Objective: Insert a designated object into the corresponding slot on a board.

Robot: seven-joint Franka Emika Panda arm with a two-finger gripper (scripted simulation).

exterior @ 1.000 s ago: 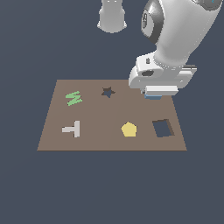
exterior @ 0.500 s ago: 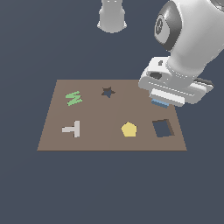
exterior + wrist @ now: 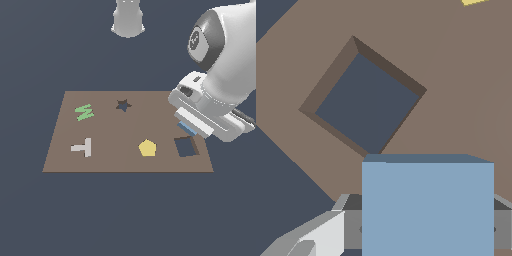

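The light-blue square block [image 3: 427,205] sits between my fingers [image 3: 321,232] in the wrist view. In the exterior view only a blue sliver of it [image 3: 187,128] shows under my hand. My gripper [image 3: 189,129] is shut on the block and hovers above the board [image 3: 105,155], just behind the square slot [image 3: 186,146]. In the wrist view the slot [image 3: 367,97] is a dark square hole with brown walls, turned about 45 degrees to the block and offset from it. The block does not touch the board.
The board also carries a green zigzag piece [image 3: 84,111], a grey T piece [image 3: 82,147], a yellow pentagon piece [image 3: 147,148] and a dark star cut-out [image 3: 123,105]. A grey robot base [image 3: 128,18] stands behind the board.
My gripper with the blue block has moved toward the exterior view's right and nearer the square slot. The pieces on the board have not moved.
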